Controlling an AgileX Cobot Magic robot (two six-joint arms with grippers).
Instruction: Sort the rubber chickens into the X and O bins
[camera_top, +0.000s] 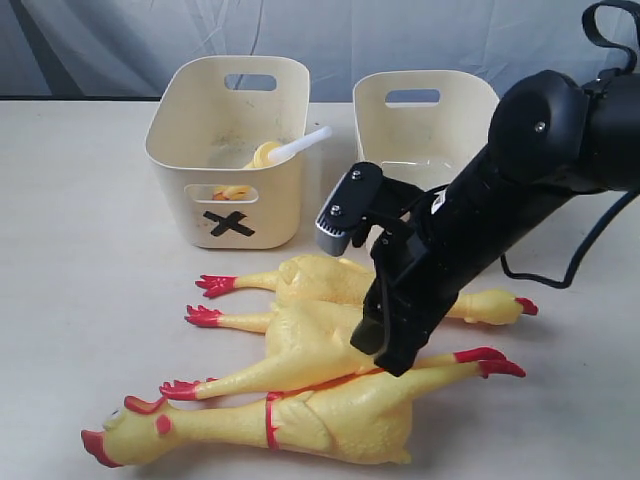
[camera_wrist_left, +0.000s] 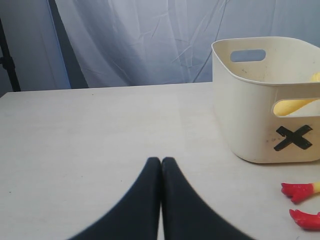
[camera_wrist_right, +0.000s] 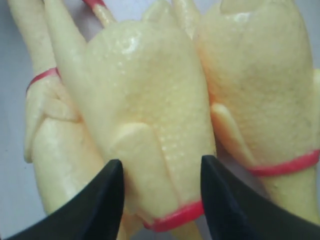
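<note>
Three rubber chickens lie side by side on the table: the back one (camera_top: 320, 280), the middle one (camera_top: 300, 345) and the front one (camera_top: 340, 420). My right gripper (camera_top: 385, 355) is down over the middle chicken (camera_wrist_right: 150, 110). It is open (camera_wrist_right: 161, 172), its fingers astride the body just above the red neck band (camera_wrist_right: 175, 217). A fourth chicken (camera_top: 265, 155) with a white tube (camera_top: 305, 145) lies in the X bin (camera_top: 230, 190) (camera_wrist_left: 260, 125). The second cream bin (camera_top: 425, 100) shows no mark from here. My left gripper (camera_wrist_left: 161, 160) is shut and empty, well above the table.
Both bins stand at the back of the table, behind the chickens. Red chicken feet (camera_wrist_left: 300, 191) lie just in front of the X bin. A grey curtain hangs behind the table. A black cable (camera_top: 590, 250) trails from the right arm.
</note>
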